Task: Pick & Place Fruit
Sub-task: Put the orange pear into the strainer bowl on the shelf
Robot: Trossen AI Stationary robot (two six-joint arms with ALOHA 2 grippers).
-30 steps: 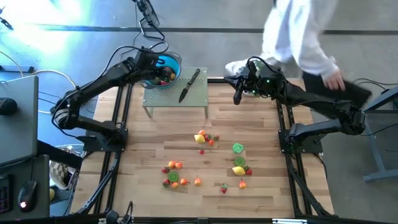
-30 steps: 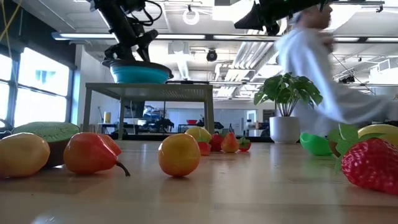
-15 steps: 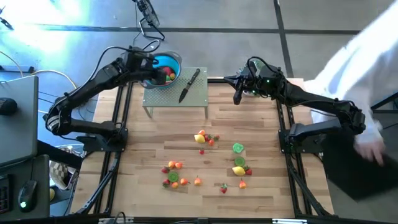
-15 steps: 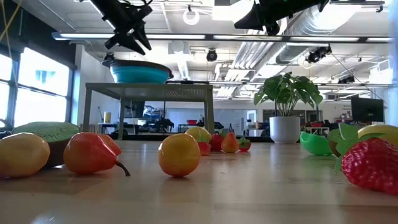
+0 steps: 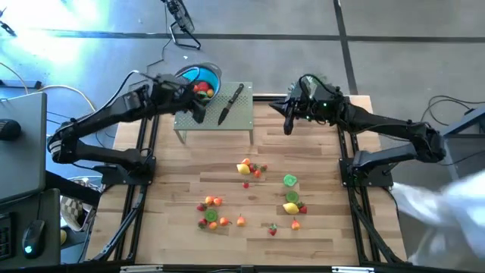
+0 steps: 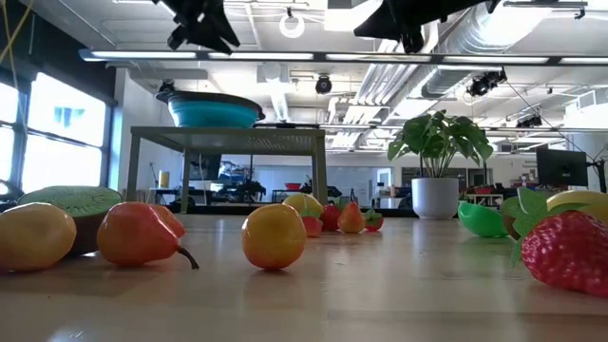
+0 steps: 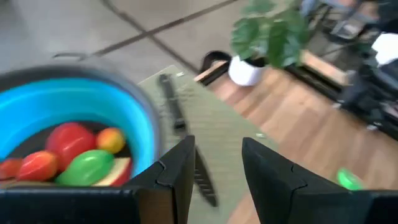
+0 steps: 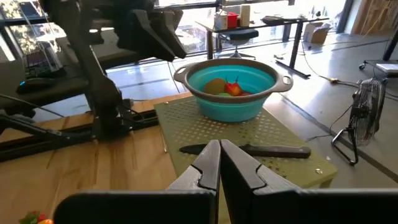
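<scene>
Hovering beside the blue bowl point(image 5: 198, 78), the left gripper point(image 5: 198, 114) holds nothing, fingers parted.
Some fruit point(image 7: 74, 153) lies in that bowl, more point(image 5: 250, 168) on the wooden table point(image 5: 318, 227); the right gripper point(image 5: 289, 123) hangs closed, empty.

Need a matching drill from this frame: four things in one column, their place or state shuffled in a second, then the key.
Things:
1. blue bowl
2. knife
3. right gripper
4. green fruit half

Places or states:
A. lying on the bare wooden table, right of the middle
B. fingers shut, empty, held above the table's far right part
C. holding several fruit pieces, at the stand's far left corner
D. lying flat on the perforated stand, beside the bowl

Pairs: 1-C, 2-D, 3-B, 4-A
</scene>
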